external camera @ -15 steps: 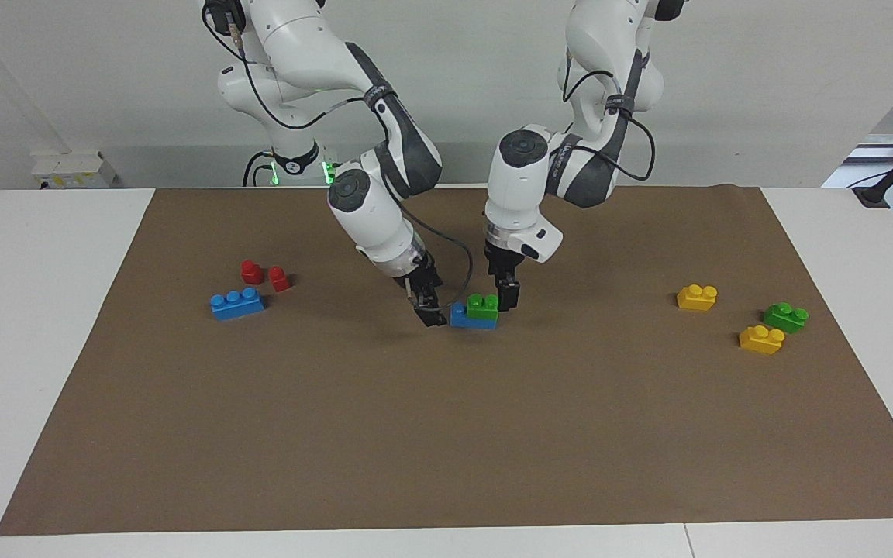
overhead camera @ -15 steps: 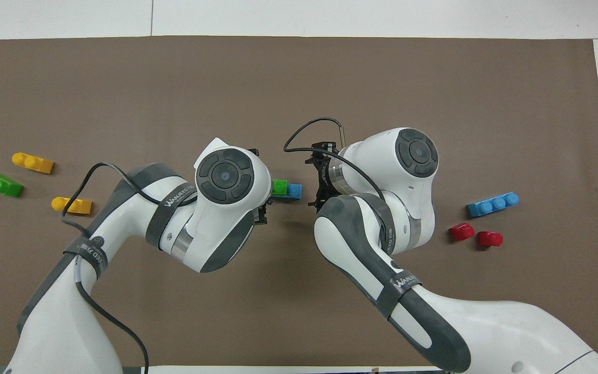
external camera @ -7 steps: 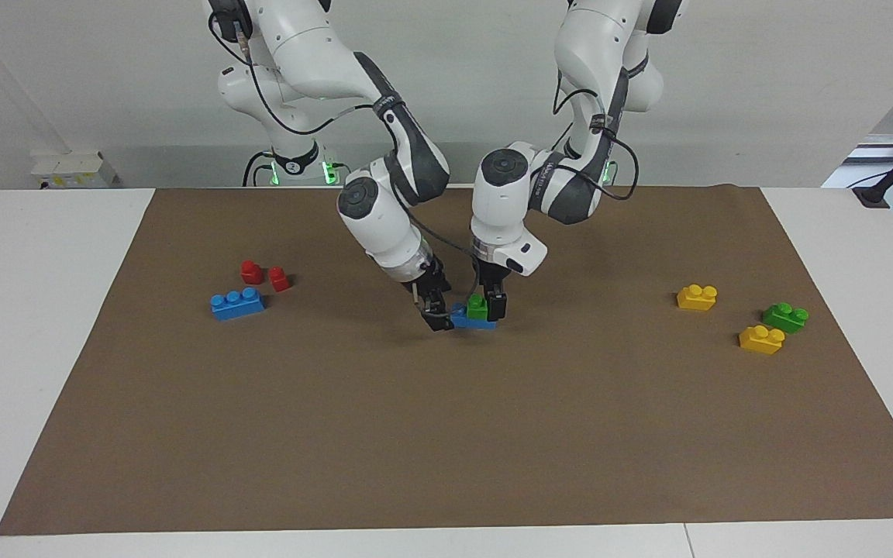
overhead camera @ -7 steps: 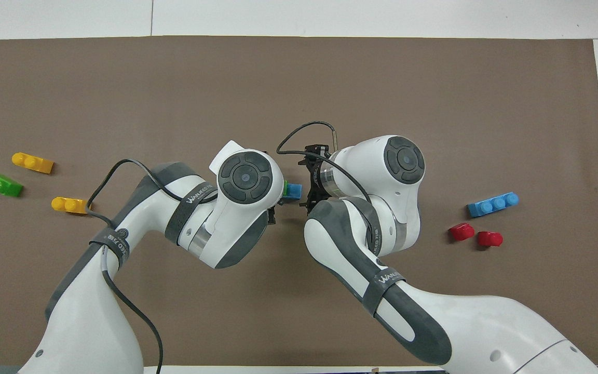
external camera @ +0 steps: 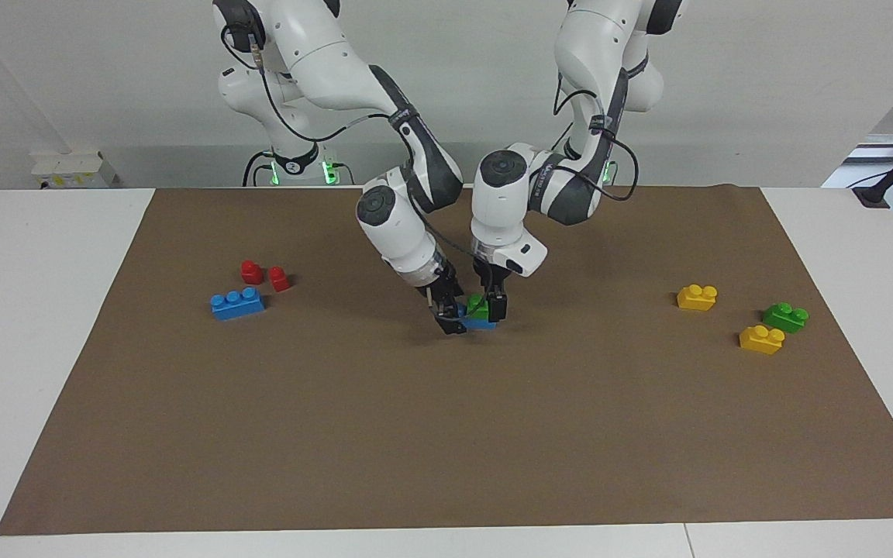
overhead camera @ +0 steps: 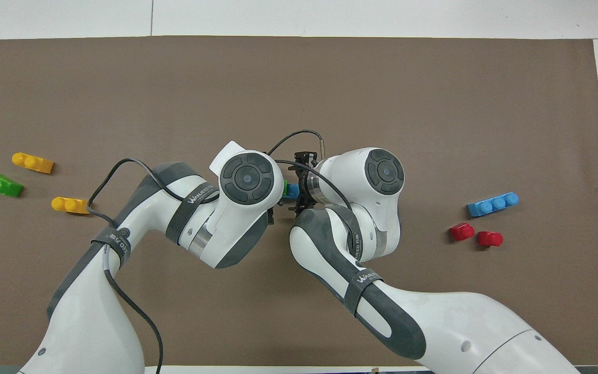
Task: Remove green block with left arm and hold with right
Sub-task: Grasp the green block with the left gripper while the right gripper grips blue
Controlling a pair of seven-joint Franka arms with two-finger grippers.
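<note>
Both open grippers (external camera: 471, 314) crowd the green block (external camera: 479, 308) mid-mat

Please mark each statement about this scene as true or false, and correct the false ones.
1. The green block sits on a blue brick. True.
2. Two yellow bricks lie toward the right arm's end of the table. False: they lie toward the left arm's end.
3. The right gripper is at the stacked bricks. True.
4. The left gripper waits over the red bricks. False: it is at the green block.
</note>
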